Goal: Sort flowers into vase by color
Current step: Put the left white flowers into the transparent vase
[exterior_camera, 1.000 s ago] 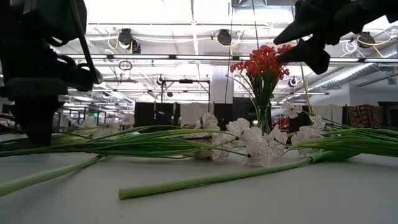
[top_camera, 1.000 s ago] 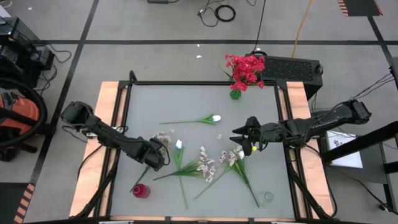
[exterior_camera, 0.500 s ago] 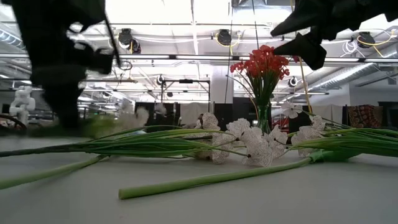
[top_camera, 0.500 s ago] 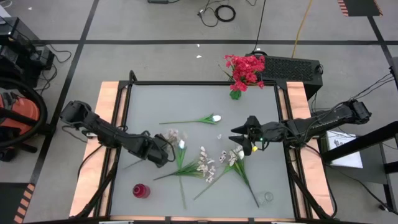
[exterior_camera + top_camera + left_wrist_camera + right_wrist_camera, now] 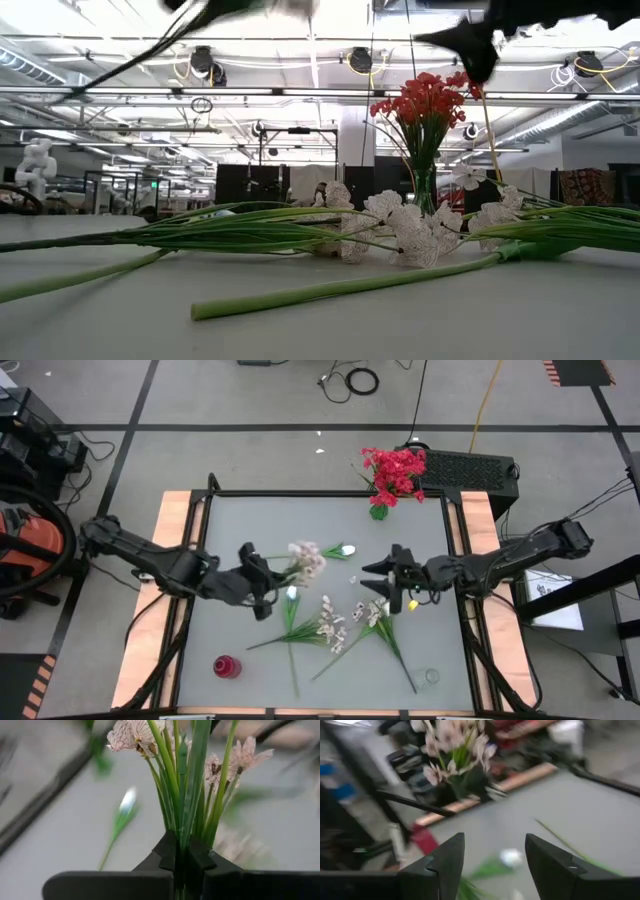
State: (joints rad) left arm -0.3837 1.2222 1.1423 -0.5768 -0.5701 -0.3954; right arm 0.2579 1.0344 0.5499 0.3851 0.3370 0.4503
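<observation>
My left gripper (image 5: 262,575) is shut on a pale pink-white spray (image 5: 305,557) and holds it above the table's middle. In the left wrist view the spray's blossoms (image 5: 134,735) stand past my fingertips. My right gripper (image 5: 373,580) hovers open right of centre, above the flowers that lie on the table. It faces the spray (image 5: 455,750). A green vase (image 5: 378,511) with red blossoms (image 5: 395,470) stands at the far edge. A white tulip (image 5: 343,550) lies near the middle, and more sprays (image 5: 330,622) and long stems lie toward the near side. My left gripper pinches the spray's bundle of green stems (image 5: 182,837) between its two fingers, a short way below the blossoms. The stems run forward out of the fingertips, with the blossoms toward the table's right. The spray is lifted clear of the table.
A small red vase (image 5: 226,666) stands near the front left and a clear glass (image 5: 430,677) near the front right. Wooden rails (image 5: 170,560) border the table on both sides. Loose stems (image 5: 330,288) cross the near half.
My left gripper has shut on the spray's stems and risen with them, going toward the far edge and the right. The spray, which lay on the table, now hangs clear of it. My right gripper has risen a little and stays open.
</observation>
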